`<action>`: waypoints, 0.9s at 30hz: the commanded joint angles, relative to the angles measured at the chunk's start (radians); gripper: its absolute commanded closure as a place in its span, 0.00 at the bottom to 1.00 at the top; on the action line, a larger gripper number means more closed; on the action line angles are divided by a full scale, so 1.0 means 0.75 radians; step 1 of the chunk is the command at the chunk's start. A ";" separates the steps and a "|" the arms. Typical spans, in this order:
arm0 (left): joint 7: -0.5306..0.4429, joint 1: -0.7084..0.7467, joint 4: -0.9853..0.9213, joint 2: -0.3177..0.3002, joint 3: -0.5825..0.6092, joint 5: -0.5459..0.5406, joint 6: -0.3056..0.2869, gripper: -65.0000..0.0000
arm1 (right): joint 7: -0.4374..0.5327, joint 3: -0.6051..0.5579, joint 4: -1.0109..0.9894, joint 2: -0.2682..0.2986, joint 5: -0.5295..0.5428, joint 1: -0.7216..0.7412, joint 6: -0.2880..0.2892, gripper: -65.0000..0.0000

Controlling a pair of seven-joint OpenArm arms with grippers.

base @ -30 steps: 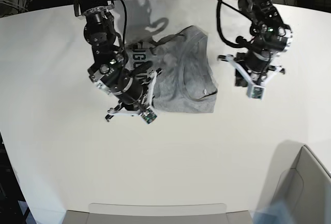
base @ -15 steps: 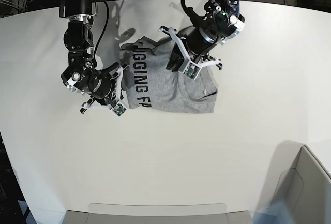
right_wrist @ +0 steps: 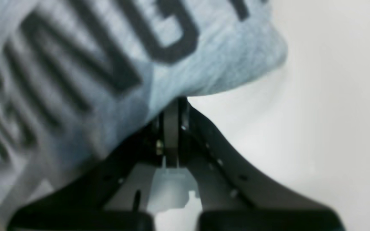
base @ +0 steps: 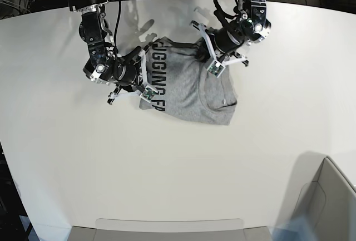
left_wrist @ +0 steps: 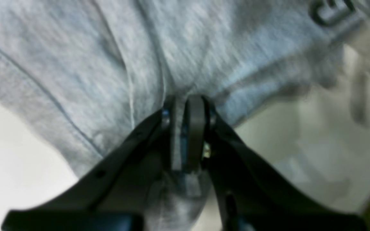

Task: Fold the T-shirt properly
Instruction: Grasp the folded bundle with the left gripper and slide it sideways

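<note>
So the T-shirt (base: pixel 189 88) is being lifted off the white tabletop (base: pixel 167 168), up toward the far side between the two arms, partly folded and a bit rumpled. The heather-grey fabric is showing its collar opening toward the right of the base view, and a strip of black block lettering is running down its left edge. The left tool (left_wrist: pixel 186 110) is sitting at the top of the shirt, near the far edge, and in its wrist view the two dark fingers (left_wrist: pixel 195 128) are pressing together with a ridge of grey cloth bunching up right between them, so it's clamping on the T-shirt. You can see a seam line running diagonally across the fabric there, and a bit of the lettering is peeking in at the top right corner, all fairly blurry. The right tool (right_wrist: pixel 175 106) is working the lettered edge on the other side. Its fingers (right_wrist: pixel 171 128) are sitting tight together with the printed fabric draping over them from the upper left, and the cloth edge is meeting the tips, but it isn't pinching the shirt's edge. The bare tabletop is filling the right of that view.
</note>
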 commanded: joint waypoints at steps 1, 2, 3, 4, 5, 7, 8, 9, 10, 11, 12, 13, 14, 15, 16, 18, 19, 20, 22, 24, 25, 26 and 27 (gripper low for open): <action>-0.037 -0.051 0.026 -0.018 -0.027 -0.015 0.009 0.90 | -0.050 -0.040 -0.007 -0.009 -0.001 -0.031 0.033 1.00; -0.037 -0.071 0.026 -0.024 -0.046 -0.015 0.009 0.90 | -0.050 -0.069 -0.007 -0.015 0.001 -0.043 0.033 1.00; -0.037 -0.092 0.026 -0.024 -0.056 -0.013 0.009 0.90 | -0.050 -0.097 -0.007 -0.030 0.004 -0.058 0.033 1.00; -0.037 -0.114 0.024 -0.029 -0.068 -0.013 0.009 0.90 | -0.050 -0.120 -0.005 -0.044 0.001 -0.070 0.033 1.00; -0.037 -0.137 0.024 -0.043 -0.074 -0.013 0.009 0.90 | -0.050 -0.142 -0.003 -0.058 0.001 -0.082 0.033 1.00; -0.037 -0.184 0.024 -0.059 -0.085 -0.013 0.009 0.90 | -0.050 -0.193 0.012 -0.077 0.001 -0.096 0.033 1.00; -0.037 -0.208 0.024 -0.067 -0.085 -0.013 0.009 0.90 | -0.050 -0.220 0.026 -0.083 0.001 -0.109 0.033 1.00; -0.037 -0.229 0.024 -0.074 -0.085 -0.013 0.009 0.90 | -0.050 -0.244 0.044 -0.091 0.001 -0.115 0.033 1.00; -0.037 -0.241 0.024 -0.074 -0.087 -0.013 0.009 0.90 | -0.050 -0.261 0.063 -0.097 0.001 -0.117 0.033 1.00; -0.037 -0.253 0.026 -0.074 -0.087 -0.013 0.009 0.90 | -0.050 -0.275 0.085 -0.107 0.001 -0.121 0.033 1.00; -0.037 -0.258 0.032 -0.072 -0.087 -0.015 0.009 0.90 | -0.050 -0.275 0.112 -0.116 0.001 -0.127 0.033 1.00; -0.037 -0.258 0.053 -0.069 -0.089 -0.019 0.009 0.90 | -0.050 -0.271 0.149 -0.120 0.001 -0.135 0.033 1.00; -0.037 -0.258 0.081 -0.065 -0.093 -0.021 0.009 0.90 | -0.050 -0.261 0.190 -0.120 0.008 -0.137 0.033 1.00; -0.037 -0.251 0.112 -0.061 -0.107 -0.023 0.009 0.90 | -0.050 -0.244 0.237 -0.120 0.012 -0.144 0.033 1.00; -0.037 -0.245 0.165 -0.039 -0.119 -0.025 0.009 0.90 | -0.050 -0.201 0.296 -0.124 0.012 -0.154 0.033 1.00; -0.039 -0.202 0.226 0.043 -0.134 -0.023 0.009 0.90 | -0.052 -0.091 0.398 -0.126 0.012 -0.156 0.033 1.00; -0.048 -0.174 0.253 0.078 -0.130 -0.021 0.009 0.91 | -0.052 -0.032 0.435 -0.126 0.012 -0.154 0.033 1.00; -0.056 -0.147 0.269 0.111 -0.117 -0.019 0.009 0.91 | -0.054 0.028 0.462 -0.126 0.012 -0.148 0.033 1.00; -0.056 -0.114 0.271 0.172 -0.095 -0.017 0.009 0.91 | -0.054 0.112 0.474 -0.118 0.001 -0.121 0.033 1.00; -0.056 -0.088 0.253 0.199 -0.060 -0.015 0.009 0.91 | -0.062 0.175 0.455 -0.113 0.001 -0.080 0.033 1.00; -0.056 -0.071 0.241 0.203 -0.046 -0.019 0.009 0.91 | -0.062 0.195 0.429 -0.111 -0.001 -0.066 0.033 1.00; -0.056 -0.055 0.231 0.203 -0.029 -0.021 0.009 0.91 | -0.062 0.208 0.402 -0.105 -0.001 -0.049 0.033 1.00; -0.056 -0.043 0.214 0.203 -0.005 -0.021 0.009 0.91 | -0.062 0.208 0.370 -0.095 -0.001 -0.031 0.033 1.00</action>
